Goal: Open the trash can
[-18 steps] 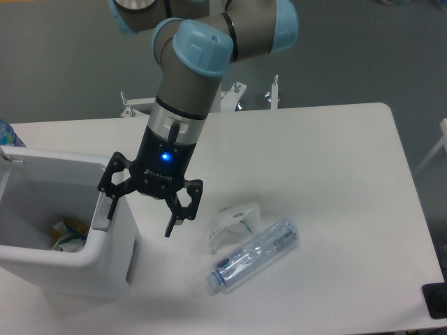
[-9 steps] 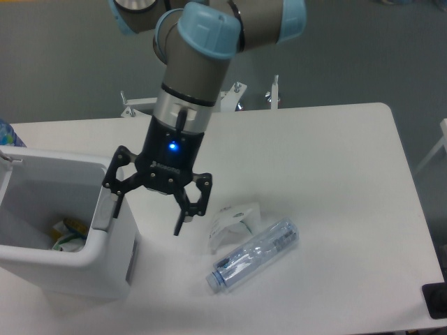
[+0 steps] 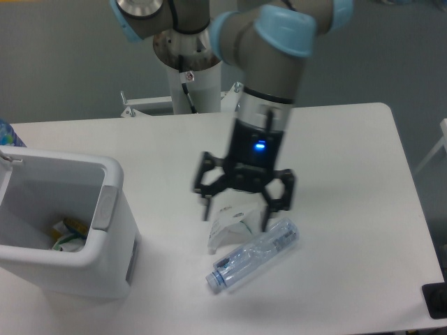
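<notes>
The white trash can (image 3: pixel 115 241) stands at the table's left front with its top open; its interior shows some rubbish at the bottom. A grey push tab (image 3: pixel 106 207) sits on its right rim. The lid is out of view past the left edge. My gripper (image 3: pixel 237 216) is open and empty, well to the right of the can, hanging over a crumpled white item (image 3: pixel 230 222) and blurred by motion.
A clear plastic bottle (image 3: pixel 253 255) lies on the white table (image 3: pixel 349 174) just below the gripper. A blue-patterned object (image 3: pixel 7 132) shows at the left edge behind the can. A dark object (image 3: pixel 436 300) sits at the table's right front corner.
My gripper has swung quickly to the right, from the trash can's right rim to above the crumpled white item and bottle. The can stays open.
</notes>
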Tool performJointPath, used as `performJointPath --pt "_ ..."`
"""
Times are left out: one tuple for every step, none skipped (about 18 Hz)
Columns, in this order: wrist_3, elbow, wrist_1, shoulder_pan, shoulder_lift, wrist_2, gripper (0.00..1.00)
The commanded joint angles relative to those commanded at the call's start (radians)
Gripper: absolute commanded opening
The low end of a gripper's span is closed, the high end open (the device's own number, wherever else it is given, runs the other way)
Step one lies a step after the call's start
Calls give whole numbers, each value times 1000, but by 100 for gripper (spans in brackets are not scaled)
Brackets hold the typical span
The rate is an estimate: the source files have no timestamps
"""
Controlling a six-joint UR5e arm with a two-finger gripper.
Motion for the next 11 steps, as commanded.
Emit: performJointPath --pt "46 -8 -3 2 -5 78 100" --pt "88 -6 -12 0 -12 170 100" --pt "118 0 -18 -1 -20 228 100" --pt "141 4 -32 -1 -31 253 100" --pt "167 9 -49 0 -41 261 100" --pt "209 14 -67 2 -45 273 100" --pt "265 14 -81 0 -45 295 100" --pt "327 15 -93 0 -48 325 100" --pt "367 9 -110 -3 -49 358 100" --pt "384 3 -115 -3 -48 379 100" --pt "389 -2 -117 -4 -48 384 100"
